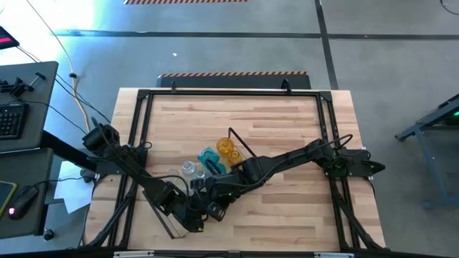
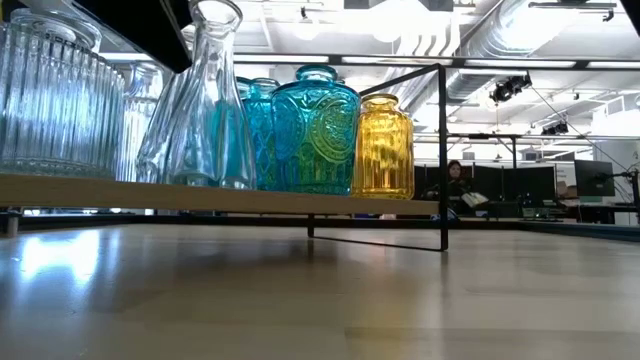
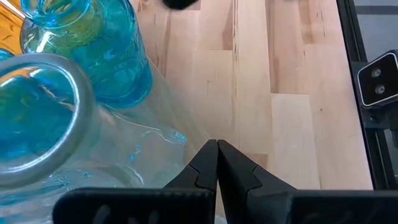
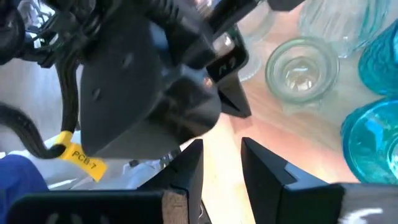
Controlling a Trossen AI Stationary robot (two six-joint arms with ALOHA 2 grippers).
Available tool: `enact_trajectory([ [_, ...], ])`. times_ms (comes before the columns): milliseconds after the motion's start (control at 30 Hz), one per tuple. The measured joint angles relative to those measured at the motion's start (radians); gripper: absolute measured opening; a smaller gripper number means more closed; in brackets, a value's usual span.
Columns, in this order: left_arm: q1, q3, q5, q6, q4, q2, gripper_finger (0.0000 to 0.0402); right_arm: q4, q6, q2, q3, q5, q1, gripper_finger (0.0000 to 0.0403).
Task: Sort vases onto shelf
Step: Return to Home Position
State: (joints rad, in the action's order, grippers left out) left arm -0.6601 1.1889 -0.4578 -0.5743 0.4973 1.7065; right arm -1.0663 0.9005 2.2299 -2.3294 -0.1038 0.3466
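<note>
Several vases (image 2: 315, 130) on shelf (image 2: 200, 195), left pincer (image 3: 217, 146) beside

The shelf (image 2: 250, 198) stands on the tabletop (image 1: 287, 122). The vases (image 2: 315, 130) stand on the shelf in a close row that runs up to the wire frame (image 2: 442, 150) at one end, with the last vase just inside that frame. Both arms reach over the shelf from opposite sides: the left gripper (image 3: 216, 152) hangs just beside the vases, and the right gripper (image 4: 221, 155) sits close behind the left arm's wrist (image 4: 143, 87), with more of the shelf's vases beyond it.
</note>
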Motion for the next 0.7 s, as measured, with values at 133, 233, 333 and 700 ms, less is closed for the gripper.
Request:
enact_trajectory([
  [133, 0.000, 0.001, 0.000, 0.008, -0.002, 0.000, 0.0000, -0.001, 0.000, 0.000, -0.006, 0.018, -0.002, 0.0090],
  [233, -0.001, 0.008, 0.000, 0.043, 0.000, -0.003, 0.0000, 0.001, 0.011, 0.000, -0.007, 0.017, -0.001, 0.0090],
  [333, -0.001, 0.025, -0.005, 0.082, 0.007, -0.016, 0.0000, 0.001, 0.015, 0.000, -0.009, 0.017, -0.001, 0.0090],
  [700, -0.001, 0.058, -0.096, 0.143, 0.014, -0.184, 0.0000, -0.005, 0.013, -0.033, -0.009, 0.104, 0.009, 0.0090],
])
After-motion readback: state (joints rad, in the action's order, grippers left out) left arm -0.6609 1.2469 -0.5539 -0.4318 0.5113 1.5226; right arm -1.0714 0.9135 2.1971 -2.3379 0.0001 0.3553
